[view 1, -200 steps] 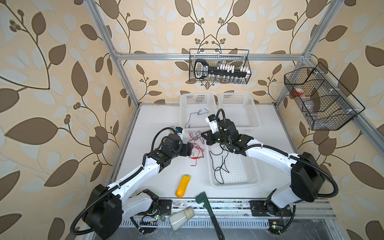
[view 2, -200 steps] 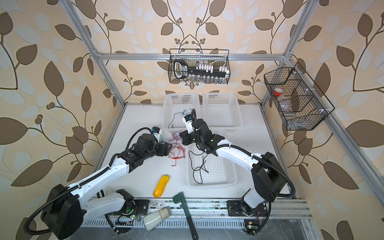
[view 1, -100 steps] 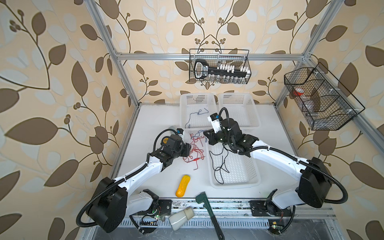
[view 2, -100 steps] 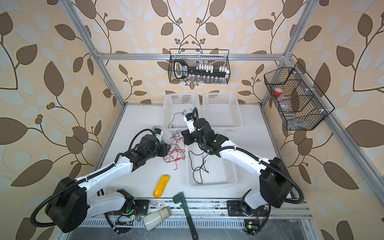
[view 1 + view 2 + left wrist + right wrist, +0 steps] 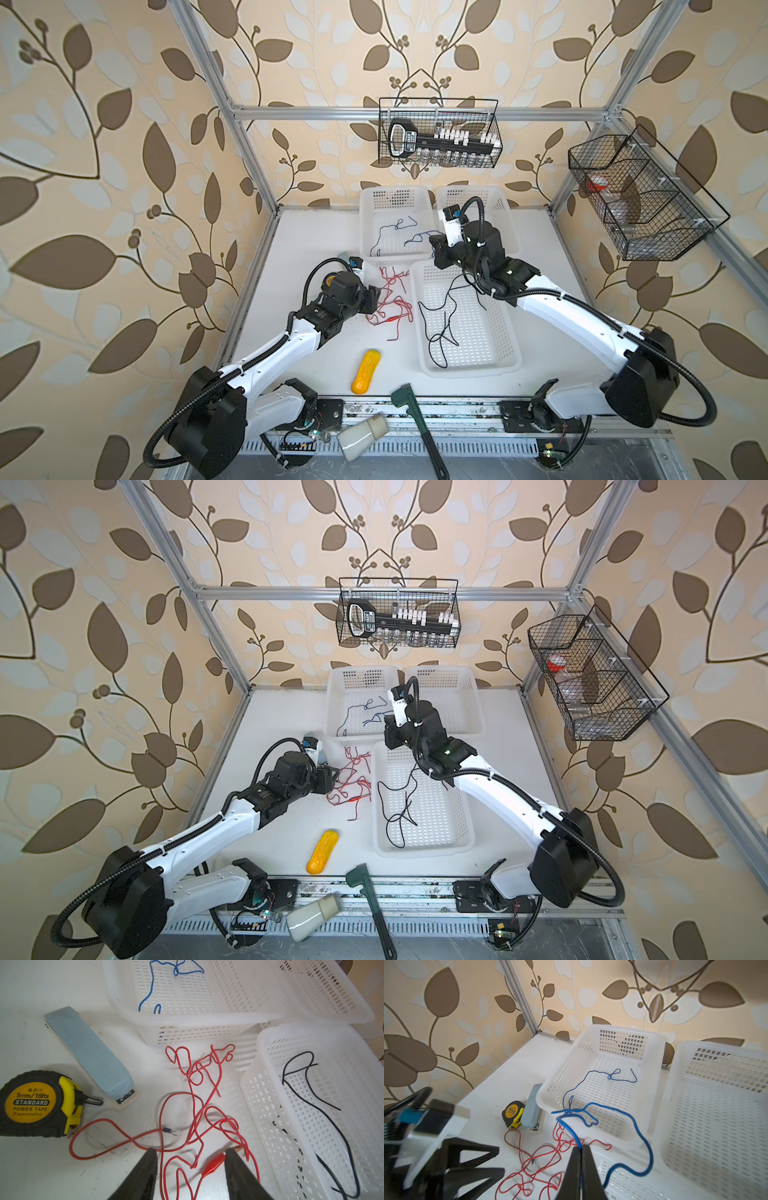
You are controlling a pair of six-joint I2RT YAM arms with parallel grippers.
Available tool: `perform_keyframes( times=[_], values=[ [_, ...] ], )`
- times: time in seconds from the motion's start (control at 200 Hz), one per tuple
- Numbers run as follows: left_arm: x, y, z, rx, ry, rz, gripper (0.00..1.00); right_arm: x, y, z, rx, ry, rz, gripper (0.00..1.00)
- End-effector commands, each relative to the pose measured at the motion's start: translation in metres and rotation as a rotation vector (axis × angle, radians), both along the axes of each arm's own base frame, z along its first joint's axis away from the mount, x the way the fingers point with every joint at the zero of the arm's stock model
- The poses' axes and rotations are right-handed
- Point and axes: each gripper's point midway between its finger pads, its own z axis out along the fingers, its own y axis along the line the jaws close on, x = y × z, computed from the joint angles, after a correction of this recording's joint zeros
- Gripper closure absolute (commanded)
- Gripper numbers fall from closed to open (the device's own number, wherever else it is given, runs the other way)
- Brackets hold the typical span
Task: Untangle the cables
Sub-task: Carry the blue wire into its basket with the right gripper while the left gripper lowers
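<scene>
- Straddling the red cables with the left gripper, jaws apart, red clip between them on the surface.
- Pinching the blue cable tight in the right gripper.
- Spotting the black cable beside the left gripper, down in a basket.

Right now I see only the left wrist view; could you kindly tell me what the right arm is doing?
Observer: The right gripper is shut on a blue cable, pinched between its fingers.
Operator: Where is it holding that cable?
Observer: At the near right corner of the far left basket; part of the cable reaches into that basket.
Operator: Is anything lying nearer the front?
Observer: A yellow object lies on the table toward the front edge, apart from the red cables.
</scene>
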Motion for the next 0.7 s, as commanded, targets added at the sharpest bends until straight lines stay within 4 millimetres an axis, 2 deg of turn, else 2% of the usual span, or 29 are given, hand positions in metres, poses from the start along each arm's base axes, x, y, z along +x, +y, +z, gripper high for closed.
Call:
perform_keyframes(
  times=[0.0, 0.135, 0.27, 0.365, 0.505, 0.695],
  values=[
    [0.000, 0.001, 0.012, -0.028, -0.037, 0.012, 0.40, 0.025, 0.022, -0.005, 0.016, -0.015, 0.054, 1.00],
    [-0.004, 0.004, 0.004, -0.006, -0.006, 0.018, 0.31, 0.051, 0.036, -0.022, -0.002, -0.008, 0.059, 1.00],
    [-0.007, 0.001, -0.002, -0.010, 0.014, 0.003, 0.26, 0.072, 0.047, -0.040, -0.010, -0.007, 0.058, 1.00],
    [-0.006, 0.000, -0.006, -0.008, 0.026, -0.002, 0.26, 0.083, 0.052, -0.062, -0.037, 0.021, 0.057, 1.00],
    [-0.001, -0.002, -0.012, -0.004, 0.043, 0.002, 0.25, 0.094, 0.055, -0.091, -0.069, 0.064, 0.060, 0.98],
    [0.010, -0.004, -0.030, 0.034, 0.094, 0.021, 0.26, 0.101, 0.050, -0.111, -0.058, 0.114, 0.056, 0.94]
  ],
)
